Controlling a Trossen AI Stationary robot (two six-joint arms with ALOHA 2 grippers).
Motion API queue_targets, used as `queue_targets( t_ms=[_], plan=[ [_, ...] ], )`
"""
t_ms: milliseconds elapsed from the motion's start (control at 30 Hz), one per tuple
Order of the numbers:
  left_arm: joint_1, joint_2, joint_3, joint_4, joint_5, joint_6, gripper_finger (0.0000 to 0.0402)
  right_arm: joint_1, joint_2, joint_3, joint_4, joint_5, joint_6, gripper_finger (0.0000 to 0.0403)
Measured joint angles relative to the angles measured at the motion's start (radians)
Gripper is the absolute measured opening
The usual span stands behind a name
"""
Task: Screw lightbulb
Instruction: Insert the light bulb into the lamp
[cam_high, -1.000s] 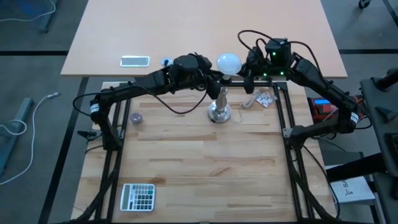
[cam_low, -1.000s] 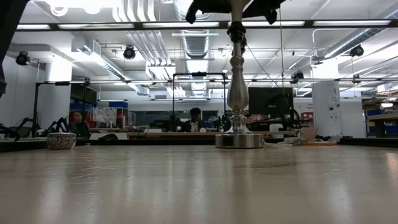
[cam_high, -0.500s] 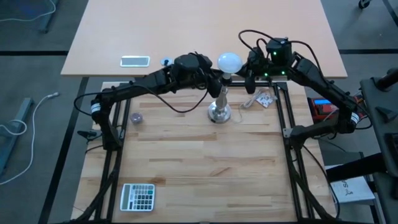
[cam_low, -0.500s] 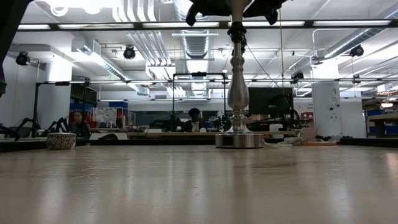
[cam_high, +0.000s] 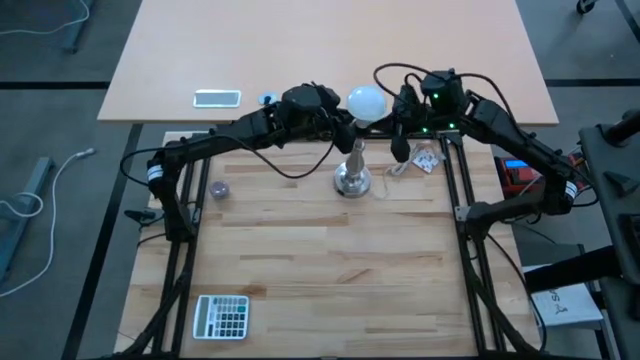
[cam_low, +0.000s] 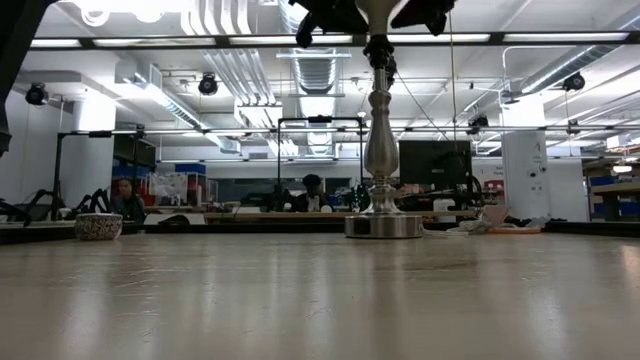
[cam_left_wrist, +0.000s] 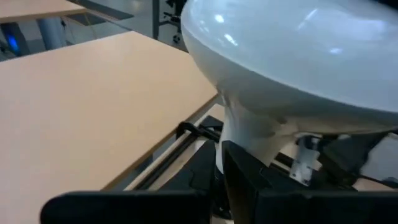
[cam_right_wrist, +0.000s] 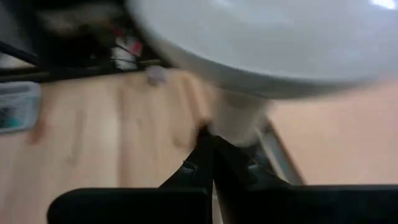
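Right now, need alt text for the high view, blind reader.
Seen from above, both dark arms meet at a white lightbulb on top of a silver stand at the far side of a wooden table. The left gripper and right gripper flank the bulb's neck.

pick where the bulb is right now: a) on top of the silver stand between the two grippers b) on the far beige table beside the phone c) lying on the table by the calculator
a: the bulb sits atop the stand, with the left gripper and right gripper at its base.
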Motion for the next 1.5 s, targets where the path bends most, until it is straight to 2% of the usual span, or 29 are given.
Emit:
queue_targets(
  t_ms=[67, 267, 400, 700, 833, 933, 1133, 1233, 1500],
  plan=[
    [-0.008, -0.007, 0.0, -0.008, 0.006, -0.01, 0.002, -0.019, -0.004, 0.0, 0.006, 0.036, -0.005, 0.0],
    [-0.035, -0.01, 0.0, -0.008, 0.016, -0.049, 0.002, -0.045, 0.007, 0.0, 0.052, 0.034, 0.001, 0.0],
    [-0.044, -0.004, 0.0, -0.004, 0.029, -0.055, 0.002, -0.044, 0.007, 0.0, 0.091, -0.036, 0.019, 0.0],
    [-0.031, 0.019, 0.0, -0.003, 0.027, -0.069, 0.002, -0.033, 0.007, 0.0, 0.092, -0.073, 0.03, 0.0],
    [-0.03, 0.02, 0.0, -0.023, 0.022, -0.069, 0.002, -0.031, 0.007, 0.0, 0.092, -0.122, 0.049, 0.0],
    [-0.03, 0.015, 0.0, -0.044, 0.024, -0.069, 0.002, -0.032, 0.007, 0.0, 0.07, -0.107, 0.046, 0.0],
    [-0.041, -0.014, 0.016, -0.049, 0.045, -0.069, 0.002, -0.043, 0.006, 0.0, 0.036, 0.042, -0.004, 0.0],
    [-0.041, -0.014, 0.016, -0.054, 0.002, -0.052, 0.002, -0.045, 0.018, 0.0, 0.089, 0.026, 0.003, 0.0],
    [-0.025, -0.008, 0.014, -0.055, -0.026, -0.013, 0.002, -0.044, 0.029, 0.0, 0.102, -0.059, 0.03, 0.0]
  ],
)
